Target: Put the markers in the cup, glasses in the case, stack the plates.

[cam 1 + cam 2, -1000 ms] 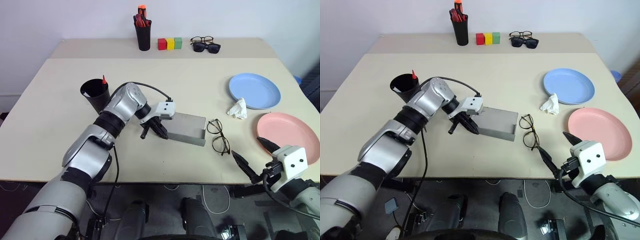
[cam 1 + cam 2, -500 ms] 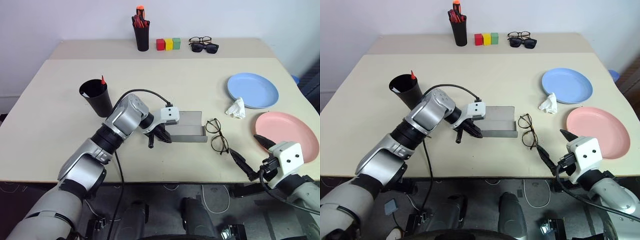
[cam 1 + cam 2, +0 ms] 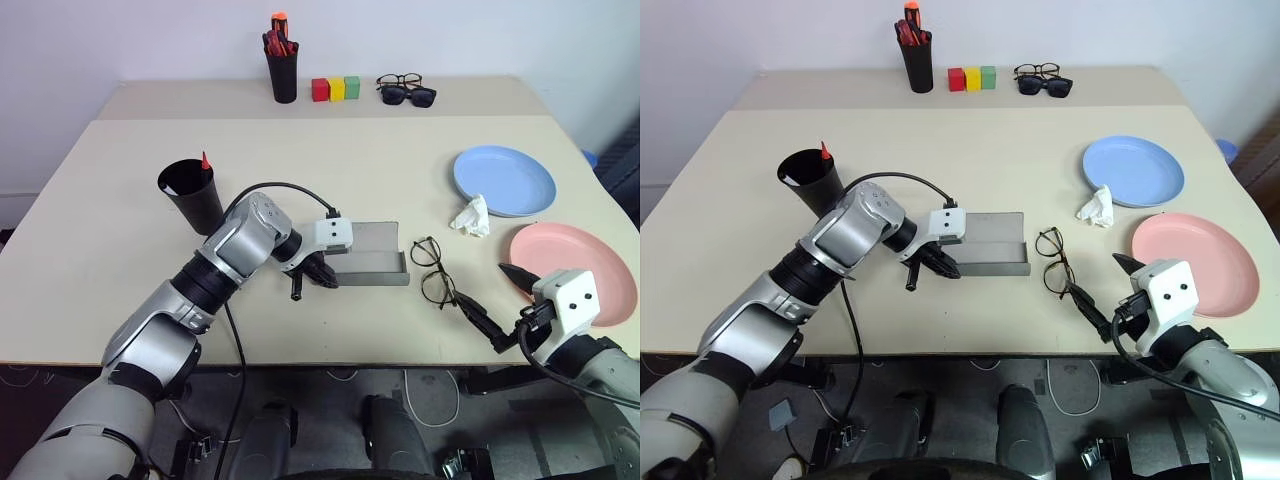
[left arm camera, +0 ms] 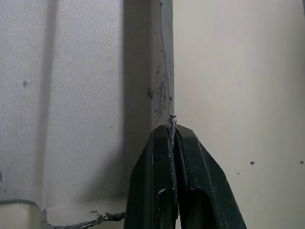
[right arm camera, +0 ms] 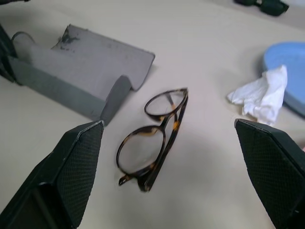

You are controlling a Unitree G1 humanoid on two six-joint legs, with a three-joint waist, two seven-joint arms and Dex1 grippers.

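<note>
Lying folded just ahead of the wide-open right gripper (image 3: 1098,296), the glasses (image 3: 1054,262) run lengthwise toward it, nearer than the closed left gripper (image 3: 932,271) at the case (image 3: 990,243).

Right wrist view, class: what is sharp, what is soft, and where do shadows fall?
Right wrist view: the glasses look fairly crisp, the near claw fingers soft, and a faint shadow lies beside the case. Left wrist view: a dark shadow band runs down the case's felt beside its edge.
</note>
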